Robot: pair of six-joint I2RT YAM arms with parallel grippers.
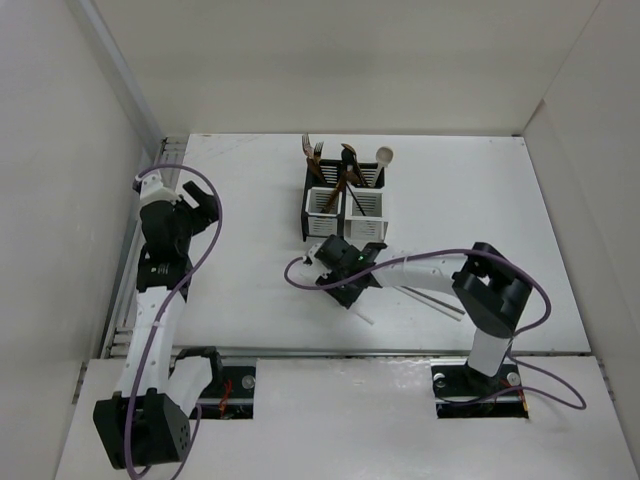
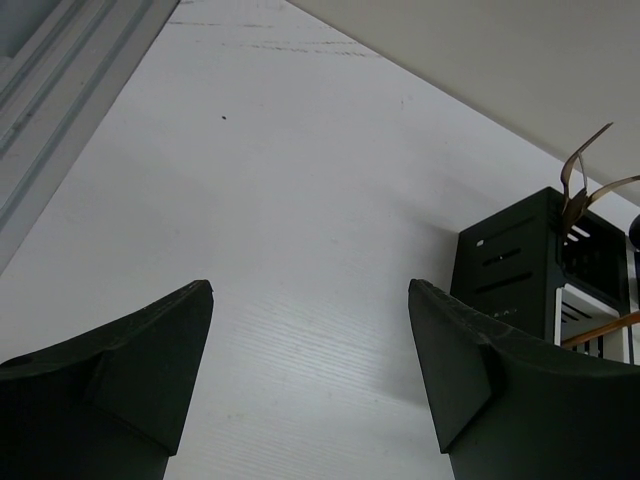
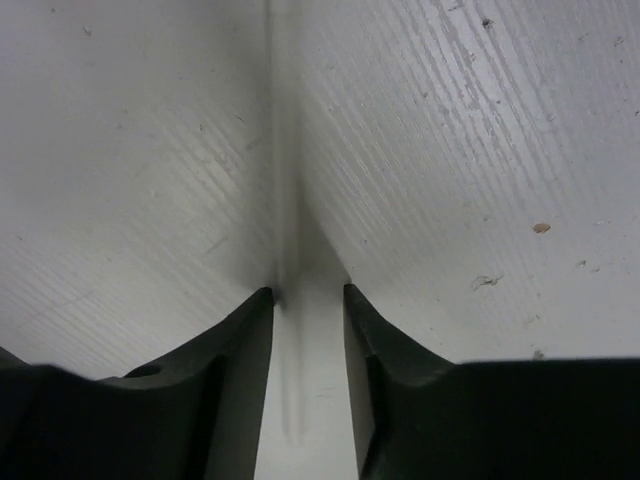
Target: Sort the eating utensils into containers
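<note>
We count two containers (image 1: 343, 205), joined as one pair. Standing in them we make out one silver fork (image 1: 308, 146), one brown fork (image 1: 318, 152), one dark brown spoon (image 1: 349, 154) and one pale wooden spoon (image 1: 385, 155). Further handles overlap and cannot be tallied. On the table (image 1: 500, 200) lie at least two pale chopsticks (image 1: 440, 306). Arms number two, the left arm (image 1: 160, 290) and the right arm (image 1: 420, 268). There are two purple cables (image 1: 215, 215).

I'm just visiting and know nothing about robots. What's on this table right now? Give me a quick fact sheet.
Containers: twin black-and-white caddies, far middle of the table
Already inside: forks and spoons, standing
On the table: pale chopstick; thin sticks by the right arm
Right gripper: low, slightly open, fingers straddling the pale chopstick
Left gripper: wide open, empty, above bare table
</note>
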